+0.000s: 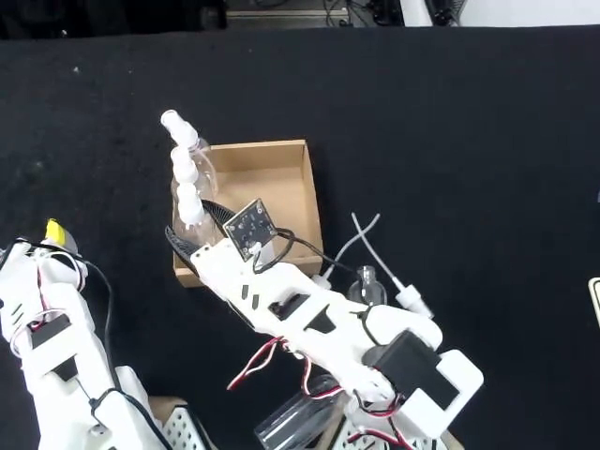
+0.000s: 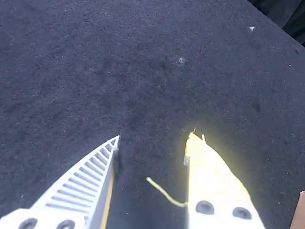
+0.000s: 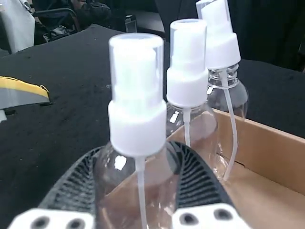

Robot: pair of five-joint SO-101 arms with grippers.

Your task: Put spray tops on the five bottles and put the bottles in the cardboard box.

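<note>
The cardboard box (image 1: 281, 164) lies open at mid-table. Three clear bottles with white spray tops stand in a row along its left wall: the far one (image 1: 174, 125), the middle one (image 1: 185, 169) and the near one (image 1: 190, 203). My right gripper (image 1: 194, 228) is shut on the near bottle (image 3: 138, 109), black fingers (image 3: 76, 183) on both sides of its body, at the box's front left corner (image 3: 267, 157). A topless bottle (image 1: 367, 284) and two loose spray tops (image 1: 412, 300) (image 1: 323, 277) lie right of the box. My left gripper (image 2: 152, 140) is open over bare cloth.
Black cloth (image 1: 469, 141) covers the table. The left arm (image 1: 47, 309) sits at the near left, its yellow finger (image 3: 24, 89) apart from the box. A clear plastic object (image 1: 291, 422) lies at the near edge under the right arm.
</note>
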